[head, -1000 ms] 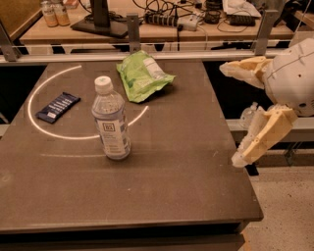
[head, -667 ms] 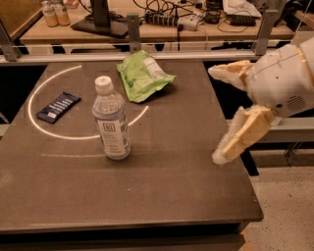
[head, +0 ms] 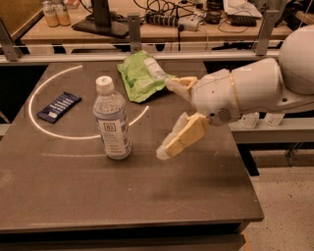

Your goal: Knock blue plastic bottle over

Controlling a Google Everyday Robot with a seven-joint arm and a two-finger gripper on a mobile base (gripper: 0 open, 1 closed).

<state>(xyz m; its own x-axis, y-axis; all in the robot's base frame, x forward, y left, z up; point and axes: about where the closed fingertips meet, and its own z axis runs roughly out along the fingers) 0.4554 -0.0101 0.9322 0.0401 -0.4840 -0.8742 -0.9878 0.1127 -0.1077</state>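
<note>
The blue plastic bottle (head: 112, 120) stands upright on the dark table (head: 122, 196), left of centre. It is clear and ribbed, with a white cap and a pale label with a small dark square logo. My gripper (head: 168, 117) reaches in from the right, above the table, a short way to the right of the bottle and apart from it. Its two tan fingers are spread wide: one fingertip (head: 167, 150) is low near the bottle's base height, the other (head: 172, 84) is up by the green bag. It holds nothing.
A green snack bag (head: 141, 74) lies behind the gripper. A flat dark-blue wrapper (head: 59, 107) lies at the left inside a white ring of light. A rail and a cluttered desk with small bottles (head: 55, 12) stand behind the table. The table's right edge (head: 235, 147) is under my arm.
My arm and gripper have moved left across the table, from past its right edge to close beside the bottle. The bottle has not moved.
</note>
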